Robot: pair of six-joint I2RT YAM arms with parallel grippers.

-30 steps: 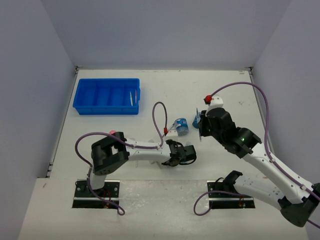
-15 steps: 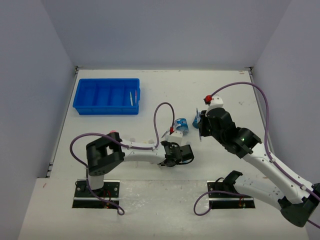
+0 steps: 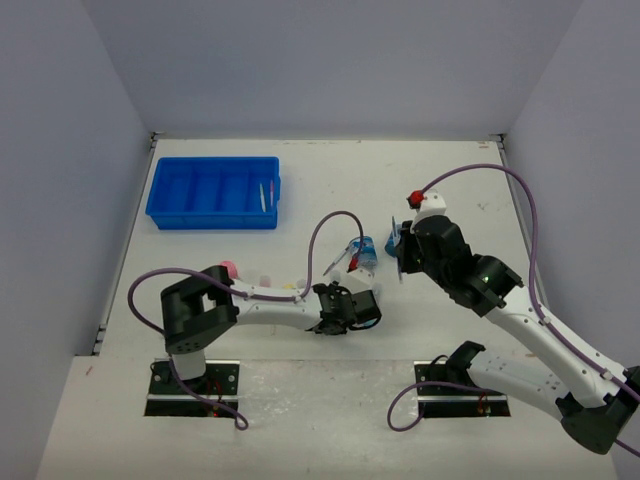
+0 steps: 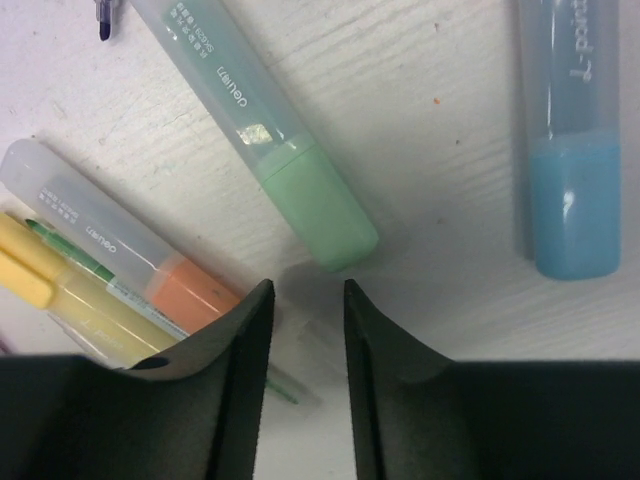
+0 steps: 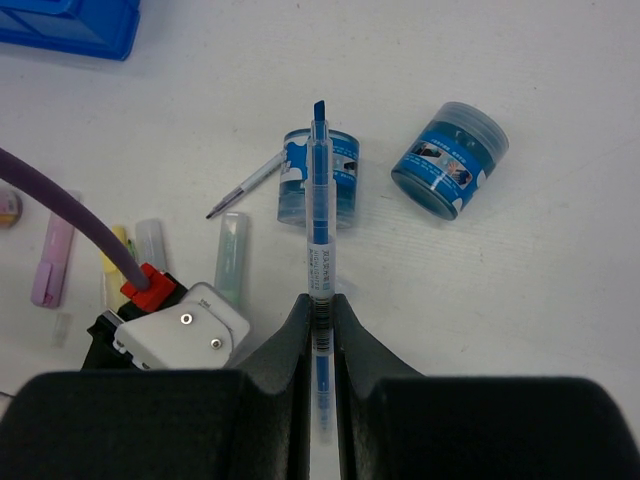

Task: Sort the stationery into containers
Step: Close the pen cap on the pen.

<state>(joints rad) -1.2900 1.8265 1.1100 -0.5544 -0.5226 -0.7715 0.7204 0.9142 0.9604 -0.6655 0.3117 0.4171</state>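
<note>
My left gripper hangs low over loose marker sticks, jaws a little apart with only bare table and a thin green pen's tip between them. Just ahead lies a green marker; an orange marker and a yellow marker lie left, a blue marker right. My right gripper is shut on a thin blue highlighter pen, held above two round blue tubs. The blue tray sits at the far left with a pen in its rightmost compartment.
A pink-capped bottle stands by the left arm's elbow. A purple marker and a thin pen lie on the white table. The left arm's purple cable loops above the markers. Grey walls enclose the table.
The left gripper has turned almost in place over the near part of the table, narrowing its jaws and widening them again. The right arm and its highlighter have stayed still.
</note>
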